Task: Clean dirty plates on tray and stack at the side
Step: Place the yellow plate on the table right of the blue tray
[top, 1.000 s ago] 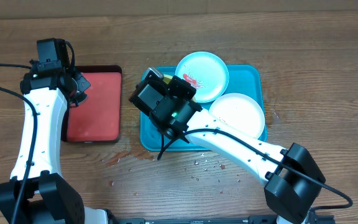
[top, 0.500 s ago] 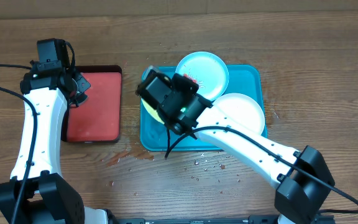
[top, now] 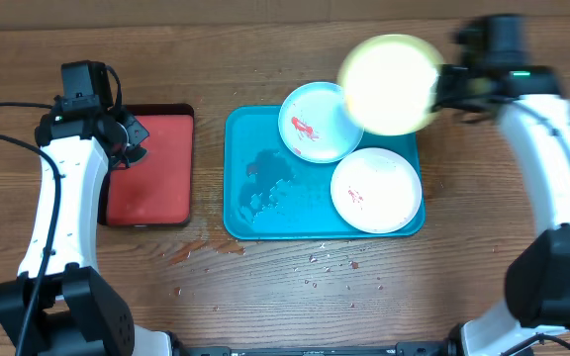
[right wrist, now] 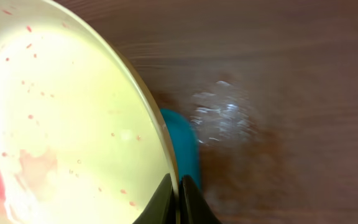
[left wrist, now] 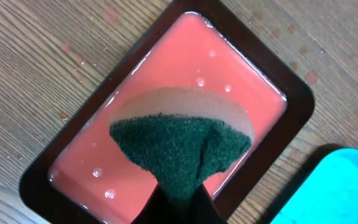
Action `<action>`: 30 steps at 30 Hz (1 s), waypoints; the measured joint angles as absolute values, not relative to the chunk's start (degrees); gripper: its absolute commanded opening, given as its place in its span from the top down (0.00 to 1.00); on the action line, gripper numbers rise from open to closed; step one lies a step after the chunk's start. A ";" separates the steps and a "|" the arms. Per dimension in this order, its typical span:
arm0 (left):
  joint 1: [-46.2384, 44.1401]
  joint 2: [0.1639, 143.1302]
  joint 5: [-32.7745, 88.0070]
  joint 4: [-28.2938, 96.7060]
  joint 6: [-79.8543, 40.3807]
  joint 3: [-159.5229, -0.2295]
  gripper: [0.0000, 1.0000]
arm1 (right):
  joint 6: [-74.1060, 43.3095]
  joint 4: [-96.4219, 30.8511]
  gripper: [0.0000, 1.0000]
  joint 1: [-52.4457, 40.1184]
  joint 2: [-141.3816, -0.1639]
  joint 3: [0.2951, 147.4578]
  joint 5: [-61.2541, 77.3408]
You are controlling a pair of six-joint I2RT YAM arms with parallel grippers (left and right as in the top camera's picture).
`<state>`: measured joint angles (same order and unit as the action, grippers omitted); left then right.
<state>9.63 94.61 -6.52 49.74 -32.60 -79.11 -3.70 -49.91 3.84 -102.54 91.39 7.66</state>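
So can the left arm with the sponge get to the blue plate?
Probably yes. The left gripper holds its sponge over the red tray, and nothing stands between it and the blue plate on the turquoise tray. The lifted plate in the right gripper just overhangs its far edge.

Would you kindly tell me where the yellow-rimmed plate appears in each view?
Overhead: yellow-rimmed plate, upper right, blurred.
Left wrist: absent; left tool holds a sponge.
Right wrist: fills the left side, rim pinched by the right tool.
Shared landmark: turquoise tray, in all three views.
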 measured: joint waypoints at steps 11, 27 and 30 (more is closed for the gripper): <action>9.63 96.99 -4.69 49.25 -32.60 -79.11 0.96 | -5.96 -44.40 0.96 22.72 -108.22 85.52 16.40; 9.47 96.99 -3.57 49.08 -31.29 -79.11 0.96 | -6.26 -37.93 0.70 23.64 -114.24 81.34 15.77; 9.47 96.99 -3.55 49.08 -31.29 -79.11 0.96 | -6.28 -37.65 0.68 23.57 -114.24 81.34 19.75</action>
